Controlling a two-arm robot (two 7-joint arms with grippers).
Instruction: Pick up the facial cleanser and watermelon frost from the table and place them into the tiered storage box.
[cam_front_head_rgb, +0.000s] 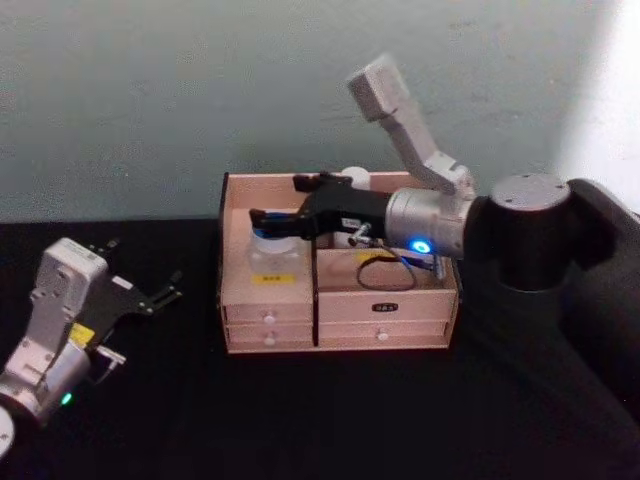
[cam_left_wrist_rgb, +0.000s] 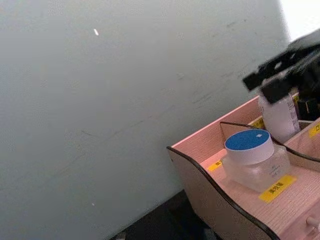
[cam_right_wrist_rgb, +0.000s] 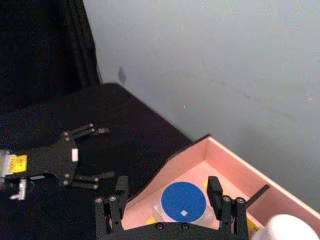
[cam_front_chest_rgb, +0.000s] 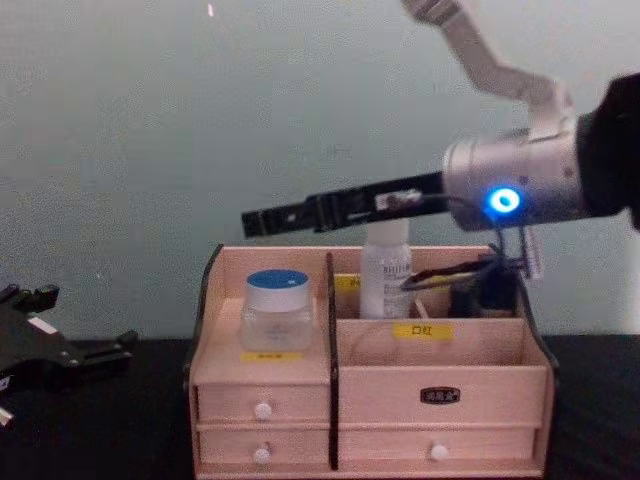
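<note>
The tiered storage box (cam_front_head_rgb: 385, 305) stands mid-table. The watermelon frost (cam_front_head_rgb: 270, 252), a frosted jar with a blue lid, sits in its left compartment (cam_front_chest_rgb: 277, 308) (cam_left_wrist_rgb: 252, 157). Behind the divider, the white facial cleanser bottle (cam_front_chest_rgb: 386, 268) stands upright in a rear compartment (cam_left_wrist_rgb: 280, 117). My right gripper (cam_front_head_rgb: 278, 200) reaches left over the box and hovers open above the jar, apart from it. Its fingers flank the blue lid (cam_right_wrist_rgb: 184, 200) in the right wrist view, where the gripper (cam_right_wrist_rgb: 167, 185) holds nothing. My left gripper (cam_front_head_rgb: 148, 268) hovers open above the table left of the box.
Black cloth covers the table and a pale wall stands close behind the box. The box front has small drawers with white knobs (cam_front_chest_rgb: 262, 410). In the chest view, the left gripper (cam_front_chest_rgb: 90, 318) lies low at the left edge. A dark cable (cam_front_head_rgb: 385, 270) hangs over the right compartment.
</note>
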